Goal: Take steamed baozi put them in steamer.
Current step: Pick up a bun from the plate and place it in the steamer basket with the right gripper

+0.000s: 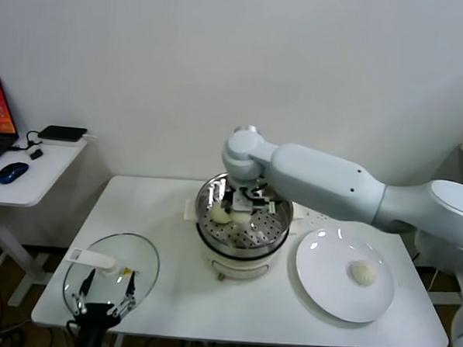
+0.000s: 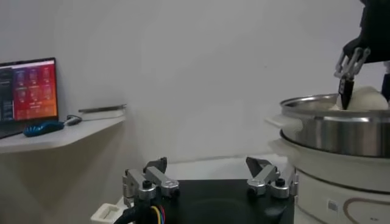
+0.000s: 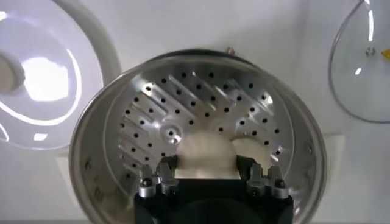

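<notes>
The steamer (image 1: 244, 228), a perforated steel basket on a cream pot base, stands at the centre of the head view on the white tabletop (image 1: 171, 295). Right of it in that frame lies a flat white plate (image 1: 318, 291) carrying one steamed baozi (image 1: 363, 272). At lower left a glass lid (image 1: 145, 258) with a white handle rests near the tabletop's front edge.

The right gripper (image 3: 213, 173) reaches into the basket from above. In the right wrist view its fingers (image 3: 163, 167) stand a bun's width apart on either side of a bun (image 3: 206, 149) held up at about the height of the basket's rim. They still hold it. A second bun (image 3: 250, 148) sits lower, on the basket floor. The head view shows one bun (image 1: 220, 215) at the left of the basket floor, with the gripper hiding the rest.

The left gripper (image 2: 210, 176) points level, well above the tabletop, at lower left of the head view, fingers spread wide and holding nothing.

The bun on the plate is the one left outside. It lies to the right of the steamer in the head view, well apart from the right gripper's fingers but on that arm's side, so the right arm is the nearer one. The bun is round, so no approach angle matters.
</notes>
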### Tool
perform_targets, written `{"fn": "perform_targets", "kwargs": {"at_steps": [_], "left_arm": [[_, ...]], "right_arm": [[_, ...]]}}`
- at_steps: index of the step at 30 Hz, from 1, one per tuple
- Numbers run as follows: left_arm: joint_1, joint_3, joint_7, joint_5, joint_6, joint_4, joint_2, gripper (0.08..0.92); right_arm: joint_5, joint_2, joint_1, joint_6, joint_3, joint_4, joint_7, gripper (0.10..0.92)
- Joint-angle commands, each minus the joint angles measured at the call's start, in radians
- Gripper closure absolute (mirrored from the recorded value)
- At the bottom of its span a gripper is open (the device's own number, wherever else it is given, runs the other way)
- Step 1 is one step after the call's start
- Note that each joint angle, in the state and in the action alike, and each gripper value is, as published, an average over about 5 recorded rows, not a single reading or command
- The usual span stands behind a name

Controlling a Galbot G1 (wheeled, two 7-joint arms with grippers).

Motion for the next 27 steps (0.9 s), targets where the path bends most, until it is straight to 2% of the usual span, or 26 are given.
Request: {"fn": "perform_targets", "kwargs": {"at_steps": [1,18,27], "left_arm": [[0.001,0.005,0.001,0.006,0.005,0.004,-0.001,0.177],[0.000,0.010,0.000,0.012,0.004,0.014,-0.002,0.177],[-0.001,0.011,0.000,0.013,0.005,0.010,-0.001,0.177]], "right_arm": [[0.059,0.022,-0.021,-0.035,-0.035,0.018,-0.002,0.372],[0.092,0.019,-0.029,-0.061,-0.052,0.029,0.003,0.369],[0.103,0.005,-0.009,-0.052,-0.045,0.030,0.000,0.212]]}}
